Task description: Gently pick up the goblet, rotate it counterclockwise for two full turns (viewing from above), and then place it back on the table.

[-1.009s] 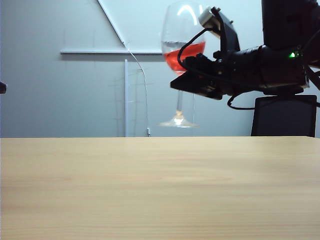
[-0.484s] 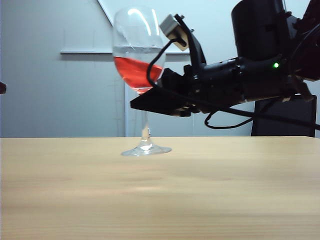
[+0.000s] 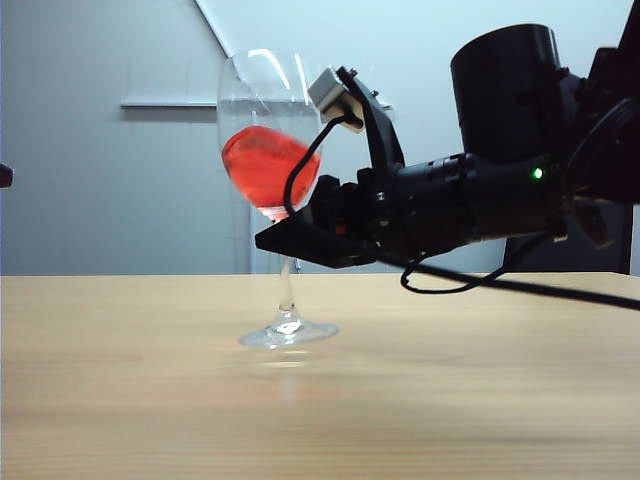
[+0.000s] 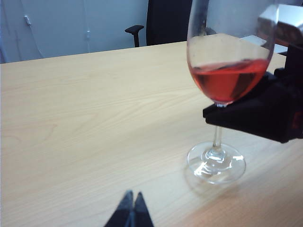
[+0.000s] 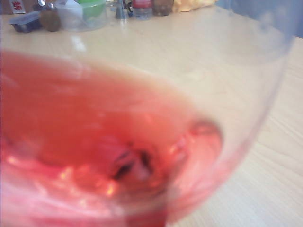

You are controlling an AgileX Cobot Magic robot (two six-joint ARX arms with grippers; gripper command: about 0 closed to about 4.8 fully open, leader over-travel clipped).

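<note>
The right pincer [image 3: 300, 240] is clamped on the goblet [image 3: 268, 160] under its bowl, foot just above the table [image 3: 150, 400], well in from the far edge — tilted, so wine could slosh out. The left pincer [image 4: 131, 210] sits closed, empty.

Bare worktop [image 3: 120, 380] is lying open left of and in front of the goblet [image 3: 272, 170]. The right claw [image 3: 290, 240], clamped at the stem top under the bowl, is blocking the goblet's right side. The left claw [image 4: 131, 213], closed, is hanging well clear over bare wood.
</note>
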